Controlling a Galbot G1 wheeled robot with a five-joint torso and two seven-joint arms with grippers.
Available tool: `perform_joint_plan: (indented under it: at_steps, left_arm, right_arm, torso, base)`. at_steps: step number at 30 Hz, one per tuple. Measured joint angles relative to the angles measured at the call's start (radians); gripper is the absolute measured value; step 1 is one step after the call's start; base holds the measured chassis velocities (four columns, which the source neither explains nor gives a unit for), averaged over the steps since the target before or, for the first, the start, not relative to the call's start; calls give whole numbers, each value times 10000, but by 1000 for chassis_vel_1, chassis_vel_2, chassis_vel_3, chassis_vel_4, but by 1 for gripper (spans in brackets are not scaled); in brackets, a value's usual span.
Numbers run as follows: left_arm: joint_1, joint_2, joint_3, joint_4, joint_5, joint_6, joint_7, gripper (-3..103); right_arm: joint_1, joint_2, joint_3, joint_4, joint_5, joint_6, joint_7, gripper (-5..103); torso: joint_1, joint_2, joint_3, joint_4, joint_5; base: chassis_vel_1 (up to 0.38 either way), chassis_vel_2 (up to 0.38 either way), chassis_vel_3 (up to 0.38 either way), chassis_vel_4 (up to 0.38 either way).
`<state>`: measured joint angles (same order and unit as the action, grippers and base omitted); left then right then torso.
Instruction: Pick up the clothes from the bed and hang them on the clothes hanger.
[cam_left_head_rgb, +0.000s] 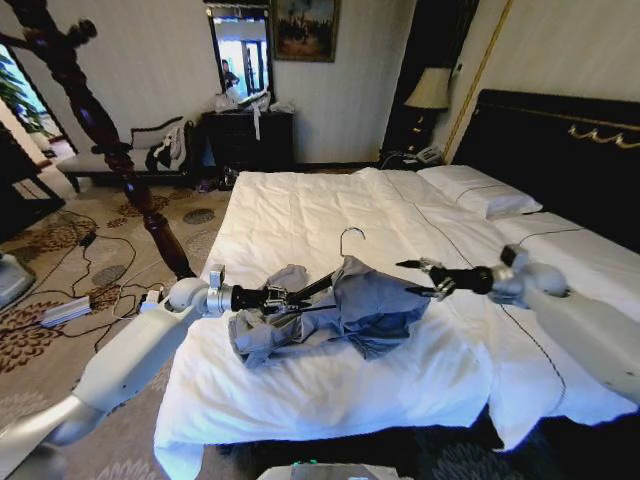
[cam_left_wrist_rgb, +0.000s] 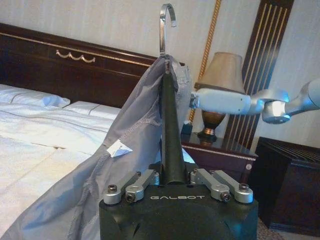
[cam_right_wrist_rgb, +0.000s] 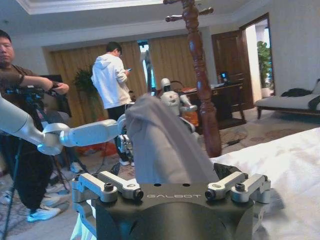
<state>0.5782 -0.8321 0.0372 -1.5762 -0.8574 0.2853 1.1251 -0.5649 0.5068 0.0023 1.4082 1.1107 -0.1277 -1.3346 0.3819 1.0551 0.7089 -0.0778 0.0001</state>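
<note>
Left tool (cam_left_head_rgb: 283, 297) clamps the clothes hanger (cam_left_head_rgb: 322, 284); right tool (cam_left_head_rgb: 416, 279) spread beside the clothes (cam_left_head_rgb: 372, 303).

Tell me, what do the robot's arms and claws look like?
The arms are smooth white tubes with silvery joints. The left claw and right claw are black, with thin black fingers on silvery metal links and small bolts. The claw bases say GALBOT in pale letters.

One shirt (cam_left_head_rgb: 370, 300), one hanger (cam_left_head_rgb: 340, 262), one bed (cam_left_head_rgb: 300, 210), two pillows (cam_left_head_rgb: 480, 190), one lamp (cam_left_head_rgb: 430, 90), one coat stand (cam_left_head_rgb: 100, 130)
</note>
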Motion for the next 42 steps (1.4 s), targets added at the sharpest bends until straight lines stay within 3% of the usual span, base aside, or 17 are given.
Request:
perform_joint_plan:
  at_steps: [8,11,12,15,17,20,23,25,29,31,42]
  left_arm:
    - [-83,-116,92,168,176,7,79,20]
    - [-88,-76,104,204,274,-12,148,20]
    - [-88,-76,98,256,323,-30,186,20]
    - [-88,-82,69,304,363,-38,224,20]
    - [-86,-60,54,318,398,-46,278,20]
    - [-73,-6,49,317,426,-77,324,20]
    - [-44,46,44,336,479,-97,339,20]
    - [-41,46,43,342,482,-103,339,20]
    - [-108,-8,37,390,483,-108,337,20]
    - [-136,-27,35,407,482,-108,331,20]
    - [-233,-151,5,501,480,-99,311,20]
  right_arm:
    - [1006,1020,-1107,-655,-461,-161,-916,102]
    - [1364,1333,-1394,-957,-613,-164,-1181,93]
    - [1440,1413,-1452,-1030,-721,-149,-1242,83]
    - [1477,1477,-1485,-1100,-830,-103,-1269,77]
    - [1526,1536,-1491,-1216,-975,1,-1338,65]
    - [1614,1574,-1485,-1377,-1183,112,-1462,60]
    - [1710,1548,-1386,-1539,-1506,221,-1750,43]
    - [1707,1524,-1360,-1544,-1563,232,-1797,43]
    - [1564,1483,-1184,-1488,-1820,355,-1806,22]
    - [1546,1482,-1152,-1471,-1925,404,-1824,16]
    - [1378,1484,-1032,-1327,-2514,557,-1940,14]
  torso:
    - [0,0,0,0,-2]
    - [1,0,0,2,-4]
    - [0,0,0,1,-4]
    - [0,0,-1,-2,-3]
    - [0,0,0,-4,-3]
    - [0,0,-1,-2,-1]
    - [0,1,-1,1,-2]
    - [0,0,-1,0,-1]
    - [0,0,-1,-2,0]
    - [-1,0,-1,-2,-1]
    - [-1,1,-1,-1,-1]
  base:
    - [0,0,0,0]
    - [0,0,0,0]
    - [0,0,0,0]
    - [0,0,0,0]
    - [0,0,0,0]
    - [0,0,0,0]
    - [0,0,0,0]
    - [0,0,0,0]
    - [0,0,0,0]
    - [0,0,0,0]
    - [0,0,0,0]
